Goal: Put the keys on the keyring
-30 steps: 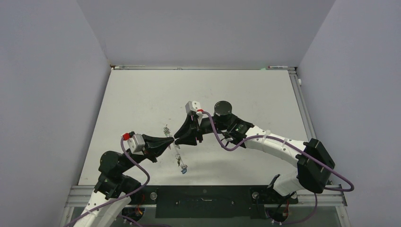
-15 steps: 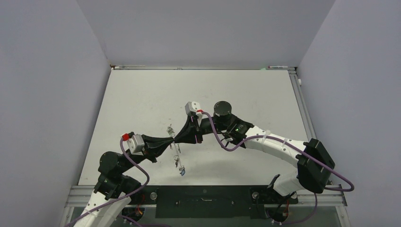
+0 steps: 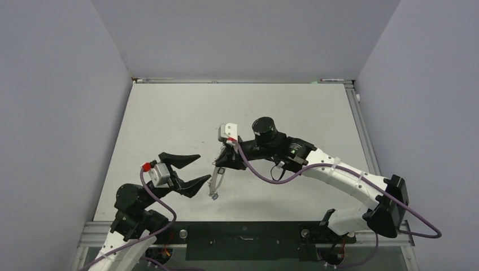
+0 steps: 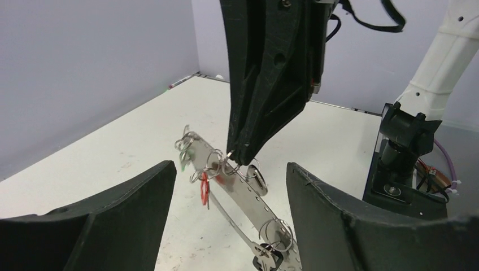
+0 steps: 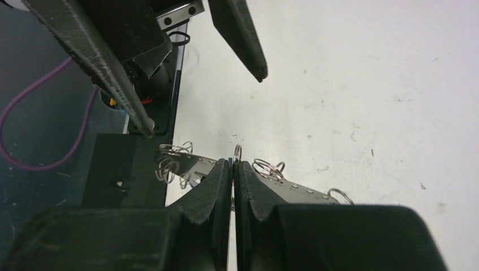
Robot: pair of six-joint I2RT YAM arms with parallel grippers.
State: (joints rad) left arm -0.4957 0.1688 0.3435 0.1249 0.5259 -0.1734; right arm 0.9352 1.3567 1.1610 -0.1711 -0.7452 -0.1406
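The keyring (image 3: 214,179) is a long narrow grey metal loop hanging slanted above the table in front of my arms. Small split rings, a red tag (image 4: 204,189), a green tag (image 4: 183,161) and a black-headed key (image 4: 265,261) dangle from the keyring (image 4: 244,196). My right gripper (image 3: 217,165) points left and slightly down and is shut on a small ring at the upper part of the keyring (image 5: 299,192); that ring pokes out between its tips (image 5: 232,164). My left gripper (image 3: 203,169) stands open just left of the loop, its fingers (image 4: 141,209) pointing towards the loop without touching it.
The right arm's black base (image 4: 404,158) stands at the table's near edge. A black front rail (image 3: 243,238) runs along the bottom of the table. Grey walls close in the left, back and right sides.
My left gripper has opened and let go of the keyring. My right gripper has shut on the keyring, which now hangs from it alone.
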